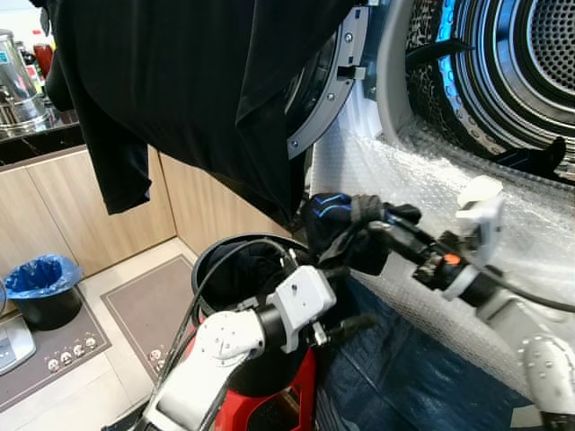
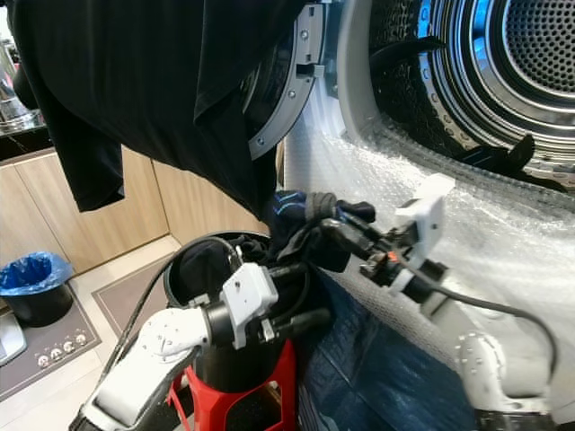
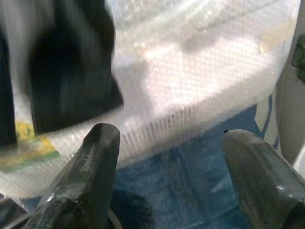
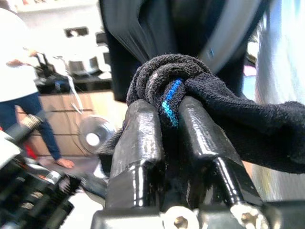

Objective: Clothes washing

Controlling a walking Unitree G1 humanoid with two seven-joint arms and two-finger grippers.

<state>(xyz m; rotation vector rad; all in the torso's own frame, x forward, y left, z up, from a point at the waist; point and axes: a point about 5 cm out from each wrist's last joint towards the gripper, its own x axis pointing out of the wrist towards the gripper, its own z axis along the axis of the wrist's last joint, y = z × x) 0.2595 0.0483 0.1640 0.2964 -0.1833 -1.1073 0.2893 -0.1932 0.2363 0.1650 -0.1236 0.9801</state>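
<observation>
right gripper (image 4: 169, 119) fingers clenched on small black knit sock with blue stripe (image 1: 337, 224), below steel washer drum (image 1: 521, 63) | soft, light, floppy; pinch at bunched middle | left gripper (image 3: 167, 143) fingers released

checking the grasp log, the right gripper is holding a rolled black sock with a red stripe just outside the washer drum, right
Not quite: the stripe is blue, not red. The right wrist view shows the right gripper with its fingers shut on the rolled black sock, and the left eye view places it just outside the washer drum.

Your head stereo pair looks forward and down, sharing the open steel washer drum (image 1: 530, 63) and bubble-wrapped front. Wrist cams sit close behind each gripper's fingers.
</observation>
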